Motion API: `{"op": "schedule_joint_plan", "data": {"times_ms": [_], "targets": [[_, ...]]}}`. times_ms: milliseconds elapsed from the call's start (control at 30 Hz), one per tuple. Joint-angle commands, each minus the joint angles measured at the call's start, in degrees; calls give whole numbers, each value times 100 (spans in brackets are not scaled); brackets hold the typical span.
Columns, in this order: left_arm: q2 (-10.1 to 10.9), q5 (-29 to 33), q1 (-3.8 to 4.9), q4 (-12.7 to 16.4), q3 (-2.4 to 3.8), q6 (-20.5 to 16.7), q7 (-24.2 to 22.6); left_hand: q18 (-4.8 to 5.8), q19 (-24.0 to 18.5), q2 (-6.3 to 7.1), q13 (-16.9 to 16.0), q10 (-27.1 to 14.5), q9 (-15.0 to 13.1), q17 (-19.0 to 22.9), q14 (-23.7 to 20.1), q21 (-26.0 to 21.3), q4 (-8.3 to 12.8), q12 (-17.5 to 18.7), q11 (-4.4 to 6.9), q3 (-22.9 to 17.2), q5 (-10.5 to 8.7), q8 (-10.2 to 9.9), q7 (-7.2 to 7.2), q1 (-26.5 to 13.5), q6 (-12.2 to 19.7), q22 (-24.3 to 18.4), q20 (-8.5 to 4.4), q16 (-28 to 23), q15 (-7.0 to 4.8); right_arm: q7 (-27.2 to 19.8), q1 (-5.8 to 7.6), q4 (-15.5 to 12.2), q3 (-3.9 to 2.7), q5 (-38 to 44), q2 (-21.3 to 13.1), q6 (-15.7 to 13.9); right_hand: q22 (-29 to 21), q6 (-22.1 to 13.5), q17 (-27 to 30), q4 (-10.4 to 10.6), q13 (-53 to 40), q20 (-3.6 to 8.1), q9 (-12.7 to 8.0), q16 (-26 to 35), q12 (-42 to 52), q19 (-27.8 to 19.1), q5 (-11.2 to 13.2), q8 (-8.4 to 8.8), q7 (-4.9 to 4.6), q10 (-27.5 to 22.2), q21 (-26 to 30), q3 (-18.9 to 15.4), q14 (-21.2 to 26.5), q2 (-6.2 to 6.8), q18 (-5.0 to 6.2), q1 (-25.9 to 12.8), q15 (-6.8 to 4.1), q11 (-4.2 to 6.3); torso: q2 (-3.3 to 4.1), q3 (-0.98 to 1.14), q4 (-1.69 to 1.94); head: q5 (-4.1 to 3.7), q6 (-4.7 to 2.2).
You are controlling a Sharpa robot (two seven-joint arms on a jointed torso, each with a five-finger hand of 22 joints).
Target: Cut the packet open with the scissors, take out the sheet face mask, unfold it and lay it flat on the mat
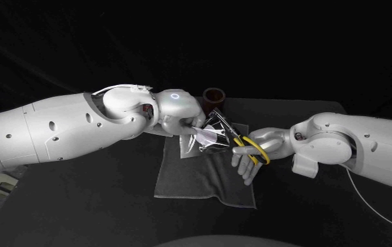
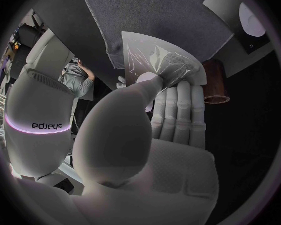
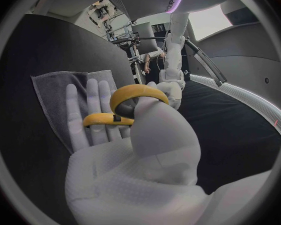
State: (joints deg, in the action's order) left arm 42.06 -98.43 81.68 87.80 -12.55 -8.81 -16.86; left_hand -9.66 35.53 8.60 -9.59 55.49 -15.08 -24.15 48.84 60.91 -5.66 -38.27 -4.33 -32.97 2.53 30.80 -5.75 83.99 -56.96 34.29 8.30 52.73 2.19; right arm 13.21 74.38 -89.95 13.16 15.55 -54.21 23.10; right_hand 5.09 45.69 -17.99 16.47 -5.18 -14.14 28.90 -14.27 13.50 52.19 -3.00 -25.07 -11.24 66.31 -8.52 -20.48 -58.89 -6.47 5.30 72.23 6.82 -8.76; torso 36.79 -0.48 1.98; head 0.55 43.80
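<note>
Right hand [image 1: 273, 140] fingers [image 1: 247, 170] clamped on scissors [image 1: 254, 149]; left hand [image 1: 184, 111] pinches packet [image 1: 211, 135] over mat's [image 1: 200, 184] far edge

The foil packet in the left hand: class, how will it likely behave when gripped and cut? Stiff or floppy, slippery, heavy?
Probably thin and floppy: the packet looks creased and bent where the left hand pinches it. Its glossy surface suggests it may slip. Likely light, since a pinch alone holds it up.
</note>
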Motion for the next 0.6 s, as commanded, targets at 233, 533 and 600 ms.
{"op": "schedule_joint_plan", "data": {"times_ms": [233,533,600], "targets": [[-13,-71,0,-10,-9,142,-19,-70,0,-35,-7,45,-472,4,-5,39,584,21,-6,-636,20,0,34,52,-80,5,-25,-19,-36,31,18,10,-12,223,-8,101,97,749,-598,-9,-297,374,553,-493,297,693,18,-360,390,1129,-326,-462,-896,-391,546,263,-398,496,-2,6,-7,10,37],[-23,-82,0,-10,-13,181,-13,-70,-1,-37,-8,45,-477,5,-5,39,582,23,-6,-638,20,-3,35,52,-79,4,-25,-20,-35,-32,18,9,-12,327,-25,-183,187,1023,-1188,-5,-605,622,1271,-817,730,1184,11,-758,664,1658,-567,-607,-1387,-520,536,364,-664,760,-1,4,-7,12,46],[-25,-87,0,-9,-15,194,-11,-70,-1,-37,-8,45,-477,5,-5,39,582,23,-6,-638,20,-3,35,52,-79,4,-25,-20,-35,-84,18,5,-12,339,-28,-350,210,1053,-1382,-1,-725,677,1514,-883,886,1293,11,-867,725,1724,-622,-606,-1488,-540,532,363,-725,818,0,4,-5,8,47]]}}
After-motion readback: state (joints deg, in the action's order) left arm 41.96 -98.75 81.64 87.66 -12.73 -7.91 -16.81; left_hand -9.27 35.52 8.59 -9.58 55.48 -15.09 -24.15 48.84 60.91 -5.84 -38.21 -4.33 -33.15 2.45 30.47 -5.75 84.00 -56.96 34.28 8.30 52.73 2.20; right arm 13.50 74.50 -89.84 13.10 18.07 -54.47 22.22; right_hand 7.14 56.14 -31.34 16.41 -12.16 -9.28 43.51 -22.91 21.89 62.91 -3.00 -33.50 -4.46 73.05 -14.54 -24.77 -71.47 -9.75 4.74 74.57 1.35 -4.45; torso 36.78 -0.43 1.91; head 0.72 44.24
